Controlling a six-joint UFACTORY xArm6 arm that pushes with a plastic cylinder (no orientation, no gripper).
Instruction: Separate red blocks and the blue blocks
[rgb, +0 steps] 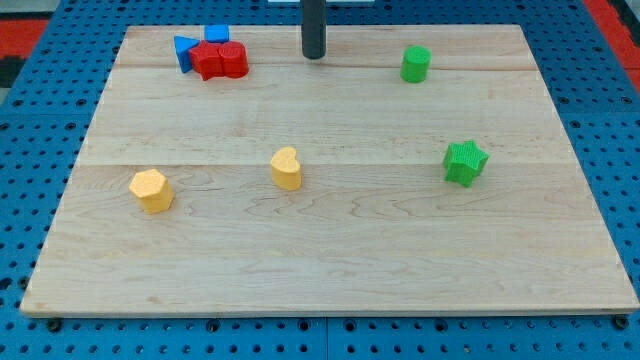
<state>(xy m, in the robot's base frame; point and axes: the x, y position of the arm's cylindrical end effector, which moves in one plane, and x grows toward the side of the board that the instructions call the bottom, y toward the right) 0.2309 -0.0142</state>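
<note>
Two red blocks sit side by side at the view's top left, the left red block (208, 61) and the right red block (233, 60), touching each other. A blue triangular block (184, 50) touches the left red block on its left. A blue cube (217, 35) lies just behind the red blocks, touching them. My tip (314, 56) is at the view's top centre, to the right of this cluster and apart from it by a clear gap.
The wooden board (330, 250) lies on a blue pegboard. A green cylinder (416, 64) stands at the top right, a green star (465, 162) at the right middle. A yellow heart (286, 168) is at the centre and a yellow hexagon (151, 190) at the left.
</note>
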